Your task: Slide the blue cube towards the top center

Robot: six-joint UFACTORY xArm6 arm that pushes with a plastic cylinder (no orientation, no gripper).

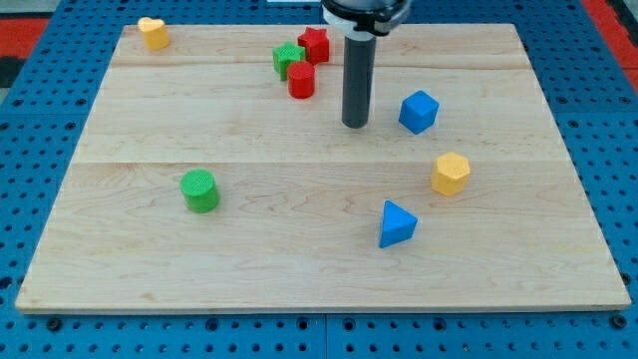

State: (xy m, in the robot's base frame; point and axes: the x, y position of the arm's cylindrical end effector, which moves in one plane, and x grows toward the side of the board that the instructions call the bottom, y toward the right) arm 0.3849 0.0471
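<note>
Camera view shows our rod, which carries no fingers; my tip (355, 126) rests on the counter (150, 249) just to the view's left of the blue cube (419, 111), apart from it. From that cube, the yellow block (451, 173) sits below, the blue wedge (397, 224) lower, and the red cylinder (301, 80) left.

My tip (355, 125) rests near the blue cube (419, 111), on its view's-left side, apart.
</note>
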